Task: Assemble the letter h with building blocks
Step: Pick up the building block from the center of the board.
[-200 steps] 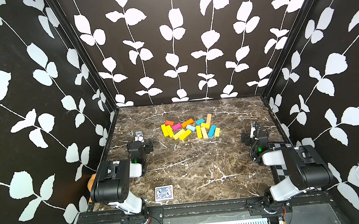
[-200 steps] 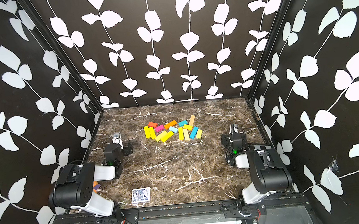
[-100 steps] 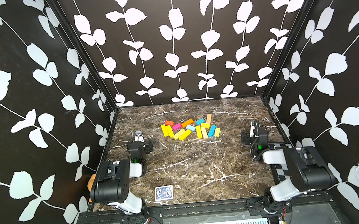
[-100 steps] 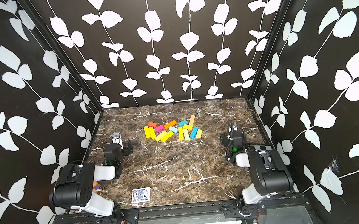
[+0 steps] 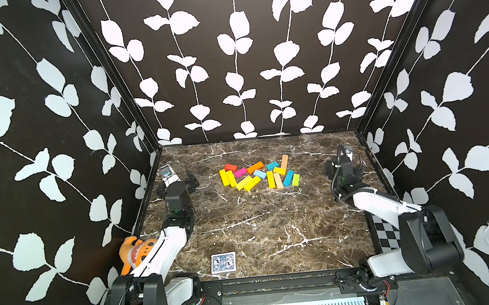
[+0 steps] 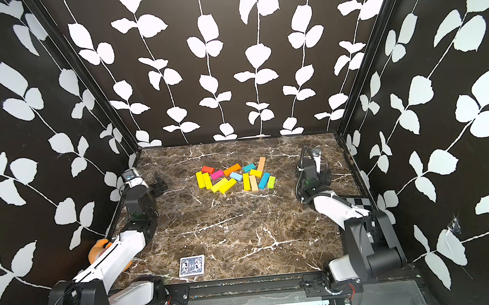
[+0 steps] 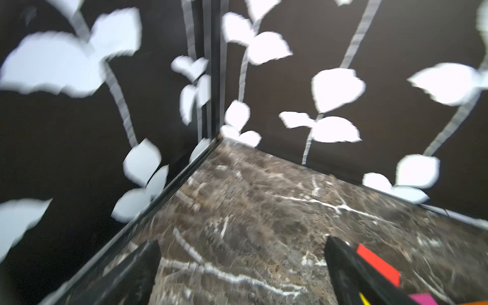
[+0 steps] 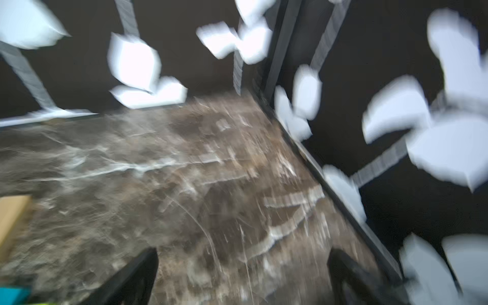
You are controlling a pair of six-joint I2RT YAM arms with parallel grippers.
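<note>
Shifting right tool (image 8: pixel 241 266), open, building blocks (image 5: pixel 259 174) unmoved

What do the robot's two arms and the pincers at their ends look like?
The left arm and the right arm both have smooth white tube-like shells joined by chunky black rounded joints. Thin black cables loop beside the right wrist. The left gripper and the right gripper each end in two flat, matt black fingers.

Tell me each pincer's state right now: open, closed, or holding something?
The left pincer is open, holding nothing.
The right pincer is open, holding nothing.
</note>
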